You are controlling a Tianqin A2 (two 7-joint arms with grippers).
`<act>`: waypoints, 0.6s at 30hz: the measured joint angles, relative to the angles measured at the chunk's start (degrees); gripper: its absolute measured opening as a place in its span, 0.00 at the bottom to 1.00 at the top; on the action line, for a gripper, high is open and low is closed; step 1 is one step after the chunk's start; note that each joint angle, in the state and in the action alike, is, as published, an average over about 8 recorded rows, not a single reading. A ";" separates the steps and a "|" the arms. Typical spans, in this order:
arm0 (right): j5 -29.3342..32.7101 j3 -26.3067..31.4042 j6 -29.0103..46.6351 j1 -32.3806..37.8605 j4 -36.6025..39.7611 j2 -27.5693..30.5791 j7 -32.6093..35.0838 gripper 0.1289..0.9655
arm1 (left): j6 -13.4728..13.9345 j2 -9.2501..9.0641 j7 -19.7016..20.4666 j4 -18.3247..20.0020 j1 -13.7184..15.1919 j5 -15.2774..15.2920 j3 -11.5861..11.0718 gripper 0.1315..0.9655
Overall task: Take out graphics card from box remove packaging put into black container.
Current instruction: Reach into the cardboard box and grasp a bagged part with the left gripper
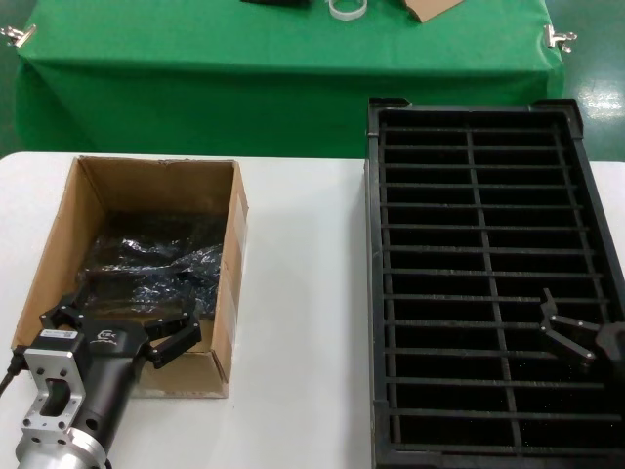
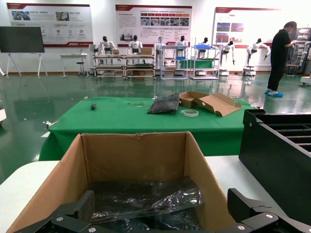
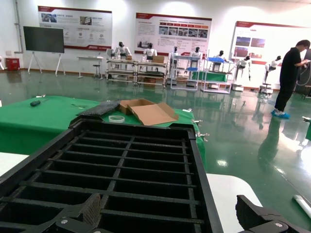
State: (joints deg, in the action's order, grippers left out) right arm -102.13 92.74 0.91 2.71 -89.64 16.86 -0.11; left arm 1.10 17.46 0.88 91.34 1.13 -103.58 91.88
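Head view — white table (image 1: 303, 293), green-draped table (image 1: 283, 59)

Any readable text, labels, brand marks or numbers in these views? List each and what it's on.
None can be read.
left gripper: a small white mark and a pale label on its body, too small to read.
wall posters: red-headed panels with photos, text too blurred to read.
box, packaging, black container: no print visible.

One cardboard box (image 1: 146, 264), one plastic bag (image 1: 156, 264), one black tray (image 1: 488, 283) and two grippers, left (image 1: 122, 327) and right (image 1: 576, 337), are seen.
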 joint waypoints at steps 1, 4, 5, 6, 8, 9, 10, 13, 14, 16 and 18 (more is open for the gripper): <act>0.00 0.00 0.00 0.00 0.00 0.00 0.00 1.00 | 0.00 0.00 0.00 0.00 0.00 0.00 0.00 1.00; 0.00 0.00 0.00 0.00 0.00 0.00 0.00 1.00 | 0.00 0.00 0.00 0.00 0.00 0.00 0.00 1.00; 0.00 0.00 0.00 0.00 0.00 0.00 0.00 1.00 | 0.00 0.00 0.00 0.00 0.00 0.00 0.00 1.00; 0.00 0.00 0.00 0.00 0.00 0.00 0.00 1.00 | 0.00 0.00 0.00 0.00 0.00 0.00 0.00 1.00; 0.00 0.00 0.00 0.00 0.00 0.00 0.00 1.00 | 0.00 0.00 0.00 0.00 0.00 0.00 0.00 1.00; 0.00 0.00 0.00 0.00 0.00 0.00 0.00 1.00 | 0.00 0.00 0.00 0.00 0.00 0.00 0.00 1.00; 0.00 0.00 0.00 0.00 0.00 0.00 0.00 1.00 | 0.00 0.00 0.00 0.00 0.00 0.00 0.00 1.00; 0.00 0.00 0.00 0.00 0.00 0.00 0.00 1.00 | 0.00 0.00 0.00 0.00 0.00 0.00 0.00 1.00; 0.00 0.00 0.00 0.00 0.00 0.00 0.00 1.00 | 0.00 0.00 0.00 0.00 0.00 0.00 0.00 1.00; 0.00 0.00 0.00 0.00 0.00 0.00 0.00 1.00 | -0.04 0.13 0.13 0.12 0.00 -0.13 0.03 1.00; 0.00 0.00 0.00 0.00 0.00 0.00 0.00 1.00 | -0.17 0.58 0.52 0.65 0.05 -0.52 0.01 1.00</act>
State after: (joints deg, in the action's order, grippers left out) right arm -102.13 92.74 0.91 2.71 -89.65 16.87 -0.11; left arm 0.93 18.04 1.40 91.99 1.18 -104.10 91.89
